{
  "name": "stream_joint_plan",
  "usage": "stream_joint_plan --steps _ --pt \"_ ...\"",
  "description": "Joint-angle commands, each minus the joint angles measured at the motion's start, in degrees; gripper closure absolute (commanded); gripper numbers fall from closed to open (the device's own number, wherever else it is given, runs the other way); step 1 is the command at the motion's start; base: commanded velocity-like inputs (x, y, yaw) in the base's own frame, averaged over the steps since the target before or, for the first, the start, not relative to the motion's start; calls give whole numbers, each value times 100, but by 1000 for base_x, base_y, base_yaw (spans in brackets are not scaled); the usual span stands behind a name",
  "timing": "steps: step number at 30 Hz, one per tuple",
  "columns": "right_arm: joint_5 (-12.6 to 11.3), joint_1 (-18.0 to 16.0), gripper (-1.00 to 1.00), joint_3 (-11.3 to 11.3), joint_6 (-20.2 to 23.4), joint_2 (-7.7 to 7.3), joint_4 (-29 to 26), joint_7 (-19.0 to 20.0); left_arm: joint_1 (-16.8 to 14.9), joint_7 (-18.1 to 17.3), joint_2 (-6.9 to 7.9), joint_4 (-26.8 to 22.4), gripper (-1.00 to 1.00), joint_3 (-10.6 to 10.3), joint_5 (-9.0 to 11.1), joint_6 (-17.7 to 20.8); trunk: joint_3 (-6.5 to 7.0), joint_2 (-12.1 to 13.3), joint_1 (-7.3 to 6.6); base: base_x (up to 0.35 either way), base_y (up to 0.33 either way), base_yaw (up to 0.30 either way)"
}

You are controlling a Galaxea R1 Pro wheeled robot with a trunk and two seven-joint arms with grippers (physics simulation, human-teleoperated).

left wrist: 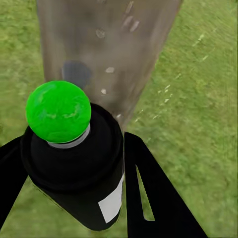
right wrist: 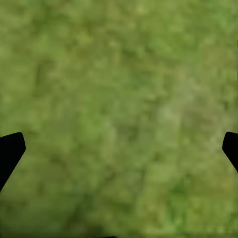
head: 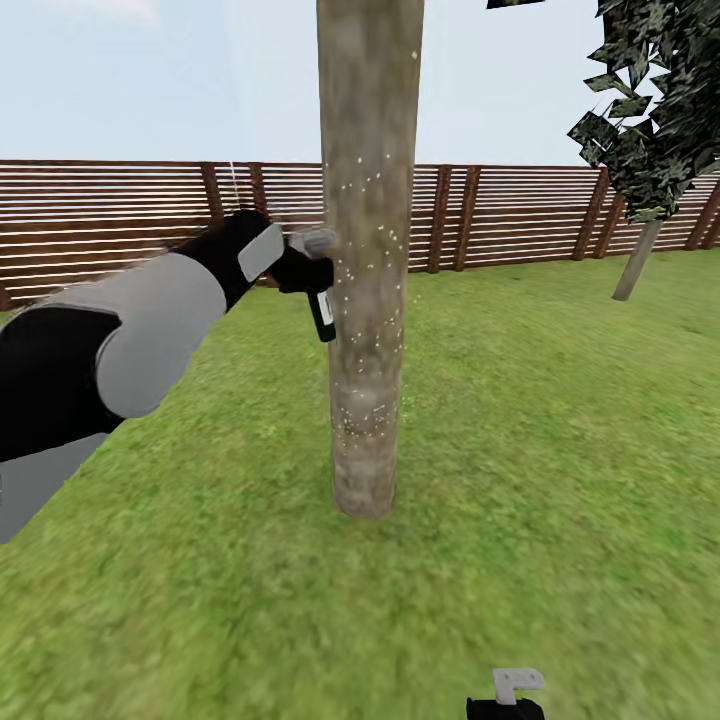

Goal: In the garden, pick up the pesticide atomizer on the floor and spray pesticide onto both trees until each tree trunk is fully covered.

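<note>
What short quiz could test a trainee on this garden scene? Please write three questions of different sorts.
1. True or false: the left gripper holds the atomizer.
2. The white specks lie on: A) the trunk B) the fence C) the lawn.
3. Fill in: the right gripper is ____ above grass.

Key: 1 true; 2 A; 3 open.

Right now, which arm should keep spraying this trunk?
Left. Its tool grips the pesticide atomizer right beside the tree trunk, already dotted with white specks. The right tool hangs open over grass, holding nothing.
</note>
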Motion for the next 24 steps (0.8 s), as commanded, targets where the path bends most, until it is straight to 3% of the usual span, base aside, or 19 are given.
stream_joint_plan --steps 1,8,10,13,15,18,21,24 --pt "13 -10 -100 9 -38 3 25 -24 157 -14 0 41 100 -36 38 -60 -5 -3 -1 0 0 0" --pt "13 -10 -100 13 -38 5 25 -24 1198 -48 0 94 100 -54 42 -320 -5 -3 -1 0 0 0" --pt "13 -10 -100 11 -38 5 25 -24 1816 -60 0 96 100 -54 42 -641 -5 -3 -1 0 0 0" --pt "14 -10 -100 10 -38 10 25 -24 2382 -62 0 96 100 -54 41 -1091 -5 -3 -1 0 0 0" --pt "14 -10 -100 12 -38 8 25 -24 3057 -62 0 96 100 -47 27 -1840 -5 -3 -1 0 0 0" --pt "13 -10 -100 16 -38 11 25 -18 3828 -63 0 88 100 -47 -7 -2711 -5 -3 -1 0 0 0" --pt "10 -9 -100 10 -47 16 25 -16 4679 -63 0 84 100 -52 -481 -3727 -5 -3 -1 0 0 0" --pt "5 -9 -100 9 -53 21 31 -15 5113 -52 0 85 100 -47 -717 -4059 -5 -3 -1 0 5 0"
